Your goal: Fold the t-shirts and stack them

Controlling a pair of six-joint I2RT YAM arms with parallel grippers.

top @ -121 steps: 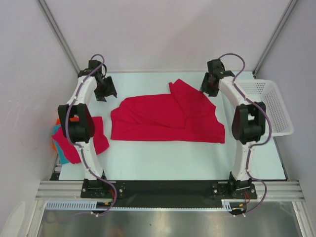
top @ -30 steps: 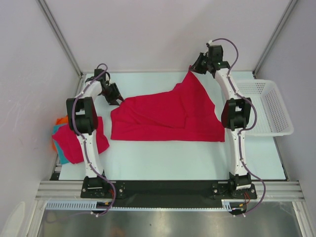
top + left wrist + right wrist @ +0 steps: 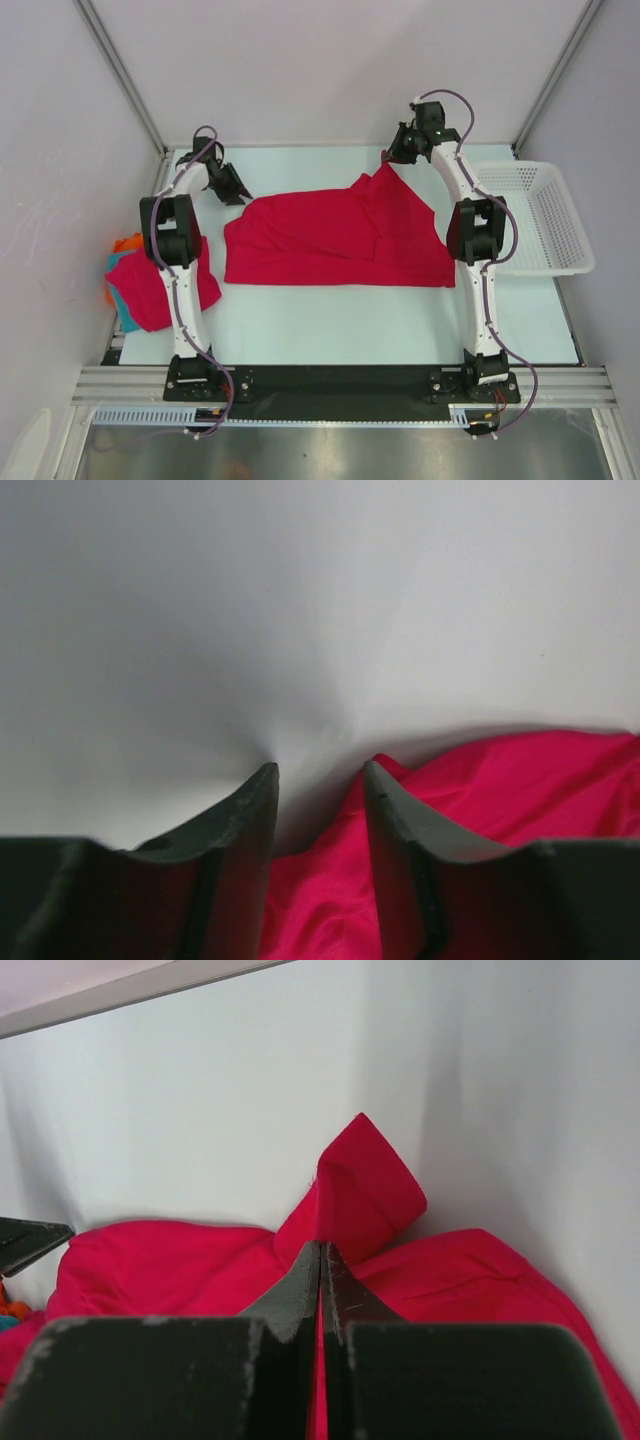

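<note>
A crimson t-shirt [image 3: 330,240] lies spread and rumpled across the middle of the table. My right gripper [image 3: 390,158] is shut on its far right corner, and that corner is raised a little off the surface. In the right wrist view the fingers [image 3: 300,1290] press together with a sliver of red cloth [image 3: 365,1185] between them. My left gripper [image 3: 237,193] is at the shirt's far left corner. Its jaws stand apart, and the edge of the shirt [image 3: 520,790] lies between and under them [image 3: 320,770]. A folded red shirt [image 3: 150,285] tops a pile at the left edge.
Teal [image 3: 125,315] and orange [image 3: 125,243] garments stick out from under the left pile. A white mesh basket [image 3: 545,215] stands at the right edge. The enclosure's back wall rises just behind both grippers.
My left gripper's jaws have narrowed at the shirt's far left corner. My right gripper has moved slightly left and toward the back wall and shut on the corner, which is now pulled up.
</note>
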